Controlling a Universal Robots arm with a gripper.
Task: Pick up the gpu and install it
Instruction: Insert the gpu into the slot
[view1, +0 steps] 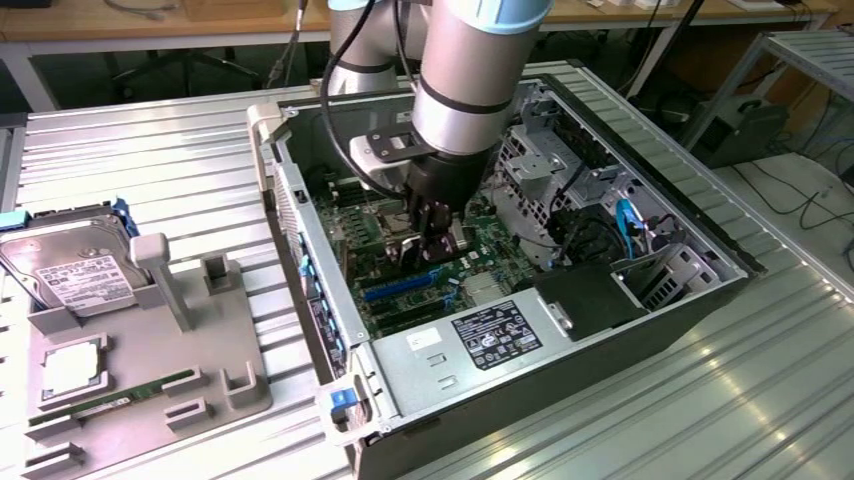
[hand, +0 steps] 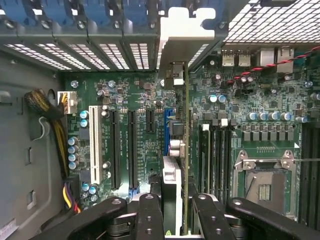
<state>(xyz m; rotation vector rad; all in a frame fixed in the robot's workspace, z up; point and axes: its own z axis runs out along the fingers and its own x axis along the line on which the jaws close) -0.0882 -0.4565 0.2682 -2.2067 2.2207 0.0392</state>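
The exterior view is showing my arm reaching into the open computer case (view1: 287, 190), with one hard drive (view1: 60, 265) lying on the grey tray (view1: 200, 340) outside. The wrist view is showing my gripper (hand: 178, 215), half closed, clasping the one gpu (hand: 185, 125) edge-on over the motherboard (hand: 140, 100), near one white slot (hand: 94, 145).

Bright, even overhead light in the exterior view; pale glare streaks the ribbed surface (view1: 694, 420) at lower right, and the arm (view1: 461, 70) shades the open case (view1: 561, 400). In the wrist view the bracket of the gpu (hand: 185, 35) flares white, the motherboard (hand: 125, 90) evenly lit.
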